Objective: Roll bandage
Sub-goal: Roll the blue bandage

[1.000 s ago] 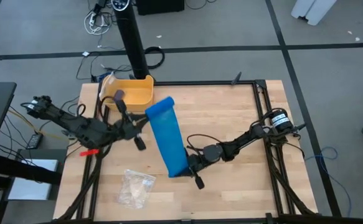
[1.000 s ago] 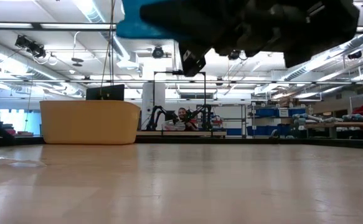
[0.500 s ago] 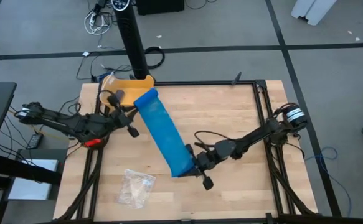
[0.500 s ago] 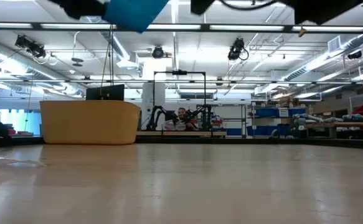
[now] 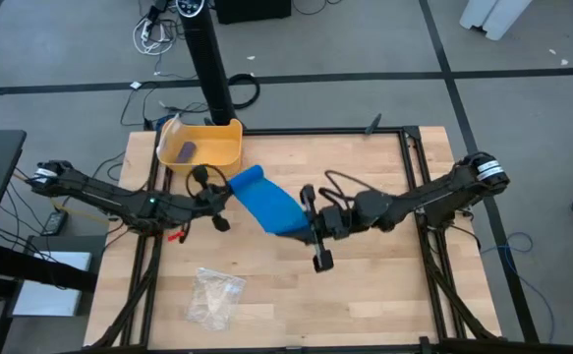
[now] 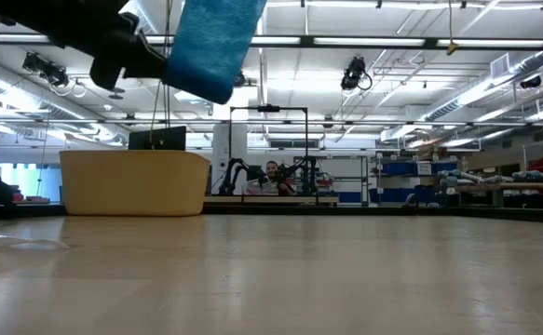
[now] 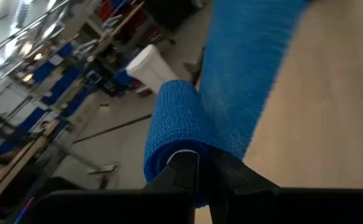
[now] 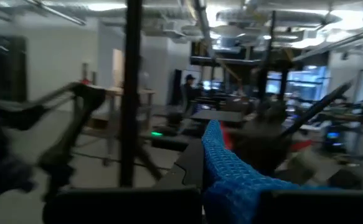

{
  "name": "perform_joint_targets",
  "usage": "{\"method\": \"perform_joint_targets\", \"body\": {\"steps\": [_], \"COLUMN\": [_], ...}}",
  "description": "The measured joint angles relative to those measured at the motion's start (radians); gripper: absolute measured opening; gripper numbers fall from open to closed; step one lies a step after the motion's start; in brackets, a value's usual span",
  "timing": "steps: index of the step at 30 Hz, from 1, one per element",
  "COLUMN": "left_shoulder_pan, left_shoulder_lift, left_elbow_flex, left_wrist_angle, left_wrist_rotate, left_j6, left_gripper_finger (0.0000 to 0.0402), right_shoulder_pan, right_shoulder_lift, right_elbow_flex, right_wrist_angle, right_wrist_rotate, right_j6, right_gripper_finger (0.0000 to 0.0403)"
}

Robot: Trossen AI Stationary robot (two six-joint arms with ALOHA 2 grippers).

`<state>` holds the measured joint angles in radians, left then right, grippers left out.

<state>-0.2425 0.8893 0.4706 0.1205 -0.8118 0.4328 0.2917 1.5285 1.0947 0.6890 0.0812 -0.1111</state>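
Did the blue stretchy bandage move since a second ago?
Yes. In the high view the bright blue fabric bandage now spans a shorter stretch, and its near end, in the right gripper, has shifted away from the clear crinkled plastic bag, toward the yellow bin.

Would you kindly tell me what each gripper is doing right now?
Left gripper: shut on the rolled end of the bandage.
Right gripper: shut on the bandage's other end.

Robotics lab, shelving racks (image 6: 420,172) (blue bins), ceiling strip lights (image 6: 364,41)
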Motion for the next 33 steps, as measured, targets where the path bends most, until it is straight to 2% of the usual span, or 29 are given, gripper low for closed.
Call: {"method": "perform_joint_targets", "body": {"steps": [6, 14, 23, 27, 33], "left_shoulder_pan": [-0.064, -0.203, -0.372, -0.417, -0.448], "left_shoulder_lift": [0.143, 0.236, 0.311, 0.370, 0.427], "left_elbow_flex": [0.002, 0.087, 0.247, 0.322, 0.414], "left_wrist_angle": [0.143, 0.160, 0.138, 0.137, 0.132], "left_wrist_rotate": [0.048, 0.015, -0.050, -0.073, -0.120], "left_j6": [0.010, 0.023, 0.125, 0.184, 0.237], "left_gripper_finger": [0.0019, 0.0019, 0.0019, 0.0019, 0.0019], "right_shoulder_pan": [-0.068, -0.186, -0.332, -0.378, -0.412], "right_shoulder_lift": [-0.012, -0.012, -0.011, -0.010, -0.009], "right_elbow_flex": [0.157, 0.294, 0.300, 0.287, 0.246], "right_wrist_angle": [-0.200, -0.362, -0.402, -0.410, -0.411], "right_wrist_rotate": [0.030, 0.030, 0.000, -0.009, -0.078], "right_j6": [-0.068, -0.083, -0.032, 0.006, 0.058], "right_gripper_finger": [0.0000, 0.0000, 0.0000, 0.0000, 0.0000]}}
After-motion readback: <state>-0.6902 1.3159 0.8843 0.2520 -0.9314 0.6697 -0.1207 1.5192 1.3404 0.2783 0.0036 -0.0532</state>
